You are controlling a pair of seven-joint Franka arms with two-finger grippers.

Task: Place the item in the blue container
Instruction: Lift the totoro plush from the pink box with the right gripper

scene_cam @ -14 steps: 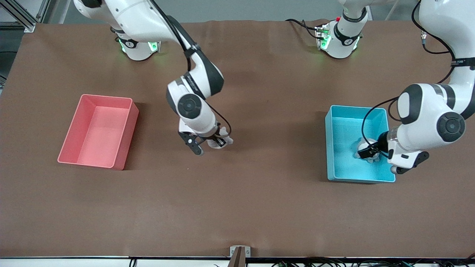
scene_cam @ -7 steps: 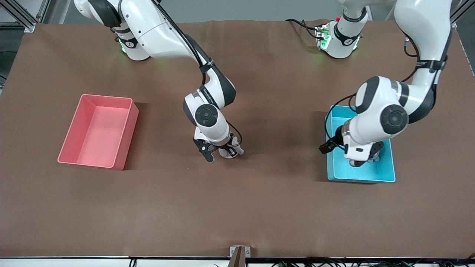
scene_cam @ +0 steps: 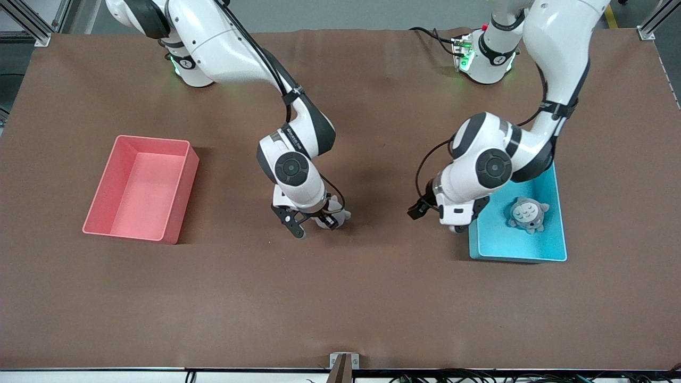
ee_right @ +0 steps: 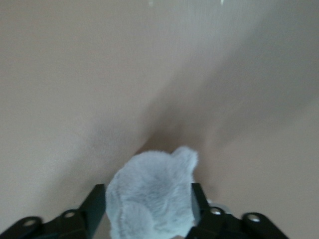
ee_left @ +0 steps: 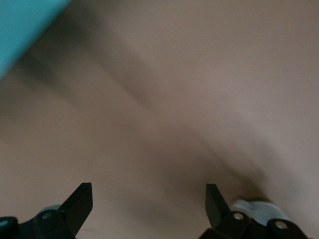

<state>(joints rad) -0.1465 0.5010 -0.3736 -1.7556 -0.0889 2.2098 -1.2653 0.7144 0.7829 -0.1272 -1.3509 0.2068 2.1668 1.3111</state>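
The blue container (scene_cam: 553, 249) stands toward the left arm's end of the table, and its corner shows in the left wrist view (ee_left: 20, 25). A grey plush toy (scene_cam: 526, 214) lies inside it. My left gripper (scene_cam: 458, 227) hangs just outside the container's wall on the side toward the table's middle, and it is open (ee_left: 148, 204) with nothing between its fingers. Over the middle of the table, my right gripper (scene_cam: 318, 221) is opening around a pale fluffy plush item (scene_cam: 339, 215). That item (ee_right: 152, 196) fills the gap between the fingers of the right gripper (ee_right: 148, 204).
A pink bin (scene_cam: 175, 186) of the same shape stands empty toward the right arm's end of the table. Brown table cloth (scene_cam: 340, 298) covers the whole surface.
My left arm swung off the blue container toward the table's middle, leaving the grey toy uncovered inside. My right gripper, with its item between the fingers, shifted slightly toward the front camera.
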